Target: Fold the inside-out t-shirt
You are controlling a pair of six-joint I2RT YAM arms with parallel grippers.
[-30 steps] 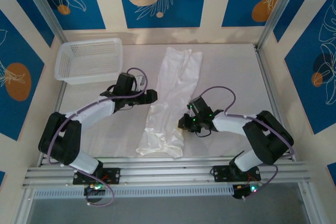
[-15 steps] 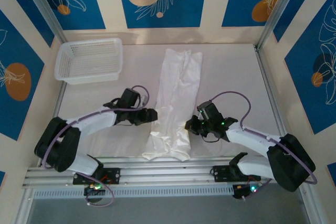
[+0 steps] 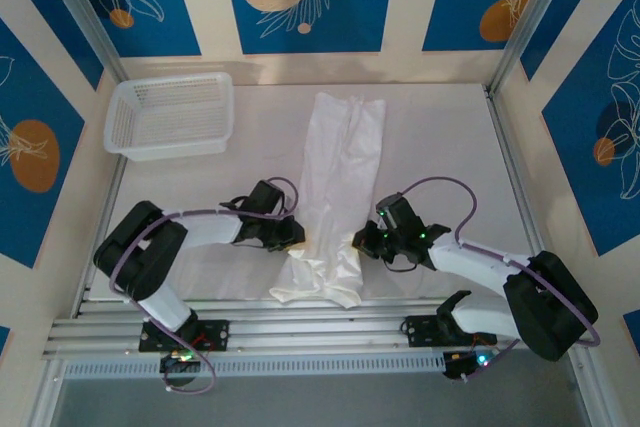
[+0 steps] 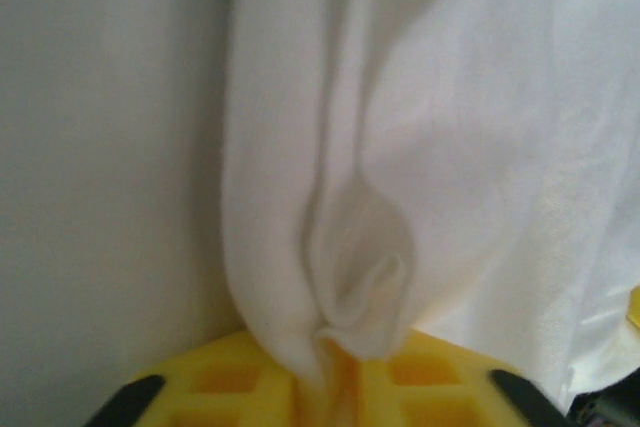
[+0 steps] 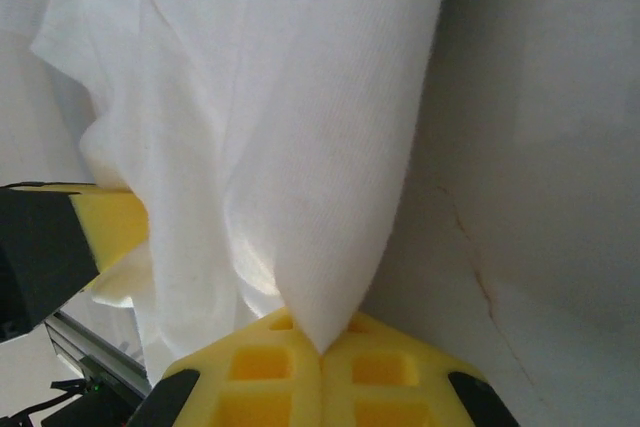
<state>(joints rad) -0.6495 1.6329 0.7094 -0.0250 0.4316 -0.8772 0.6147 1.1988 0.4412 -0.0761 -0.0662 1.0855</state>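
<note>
**Two Grippers Pinch a Long White Strip Lying Far-to-Near Down the Table**

A white mesh basket (image 3: pixel 170 115) sits at the far left corner of the table (image 3: pixel 440 147), well apart from the work. The left gripper (image 3: pixel 293 237) lies low at the left edge of the inside-out t-shirt (image 3: pixel 335 177). In the left wrist view its yellow pads (image 4: pixel 230 382) are closed together on a gathered fold of the fabric (image 4: pixel 450 147).

The shirt lies in the middle of the table as a narrow, doubled-over strip. Its long axis runs from the back of the table towards the arms' bases and leans a little left as it comes near. The far end is flat and squared off; the near end is bunched and wrinkled just short of the table's front edge.

On the strip's right edge, level with its partner, the right gripper (image 3: pixel 362 243) is clamped too. The right wrist view shows a point of cloth (image 5: pixel 280 97) caught between its closed pads (image 5: pixel 255 367).

A second earlier the left gripper hung farther back and clear of the shirt. It has since come down to the edge and closed. The right gripper already sat at the right edge, and the shirt's near end has shifted slightly right.
</note>
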